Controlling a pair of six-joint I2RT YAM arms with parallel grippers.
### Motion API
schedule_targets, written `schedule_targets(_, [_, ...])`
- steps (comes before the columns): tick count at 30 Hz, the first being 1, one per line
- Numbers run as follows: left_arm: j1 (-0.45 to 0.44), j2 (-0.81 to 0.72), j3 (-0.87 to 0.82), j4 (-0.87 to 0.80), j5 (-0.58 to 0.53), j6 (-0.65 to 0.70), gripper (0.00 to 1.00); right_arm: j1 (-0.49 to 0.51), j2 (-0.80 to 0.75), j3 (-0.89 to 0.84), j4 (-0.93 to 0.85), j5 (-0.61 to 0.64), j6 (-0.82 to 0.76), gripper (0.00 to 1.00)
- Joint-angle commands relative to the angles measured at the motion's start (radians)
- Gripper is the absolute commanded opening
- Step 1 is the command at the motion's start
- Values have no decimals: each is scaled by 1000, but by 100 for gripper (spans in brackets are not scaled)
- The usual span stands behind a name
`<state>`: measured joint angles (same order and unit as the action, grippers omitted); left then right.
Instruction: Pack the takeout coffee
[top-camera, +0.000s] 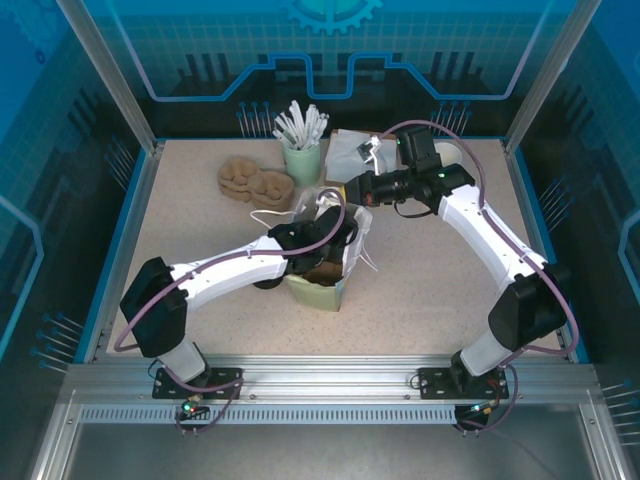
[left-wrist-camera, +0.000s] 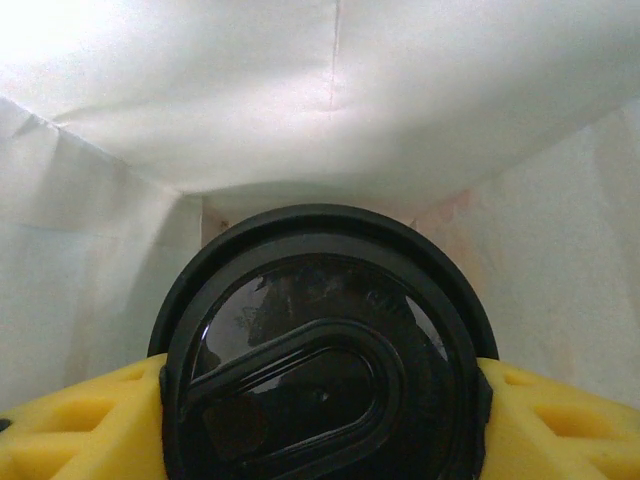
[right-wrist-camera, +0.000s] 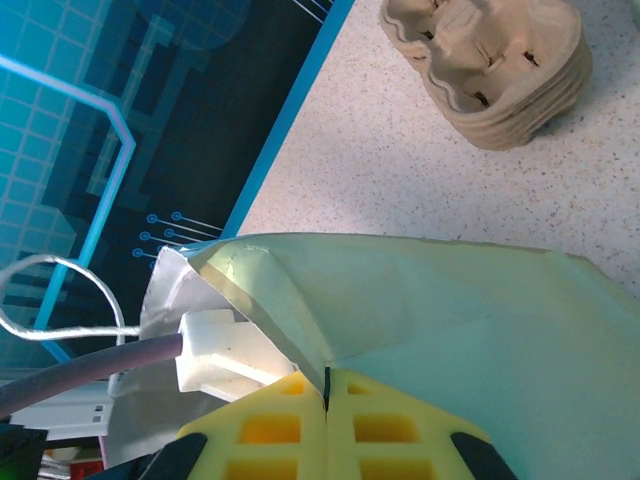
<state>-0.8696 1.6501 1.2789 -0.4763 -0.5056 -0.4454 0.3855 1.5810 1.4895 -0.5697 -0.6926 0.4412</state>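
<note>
Trays (top-camera: 255, 182): stacked at 11 o'clock of the bag (top-camera: 322, 290), left unused on the bench (top-camera: 430, 300).
Left arm: stretched from the 7 o'clock base to bench centre, wrist dipped into the bag mouth.
Left tool (left-wrist-camera: 320, 430): closed at mid width around the cup (left-wrist-camera: 320, 330), gripped below the lid so it is carried upright.
Cup: inside the bag, white walls all round; contact with the bottom cannot be told.
Right arm: arched from 5 o'clock, forearm pointed toward 9 o'clock.
Right tool (right-wrist-camera: 326, 405): pinched fully on the bag rim, seemingly so the mouth is held open and steady.

Coffee cup (left-wrist-camera: 320, 360) inside bag (left-wrist-camera: 330, 100)
</note>
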Motion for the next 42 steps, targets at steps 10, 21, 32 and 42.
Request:
schedule_targets(10, [33,76,98,-109,71,-50,49,-3,-37,-83,-22,-97,-3,0])
schedule_targets(21, [69,168,201,-211,148,-67,49,-26,-32,-113,2,-120,-3,0])
schedule_targets(32, [98,236,228,-217,217,-37,48,-58,11,-35,-41,-103,-8,0])
schedule_targets(42, [99,270,192,-201,277,-29,46,-59,24,0,-51,-71,-3,0])
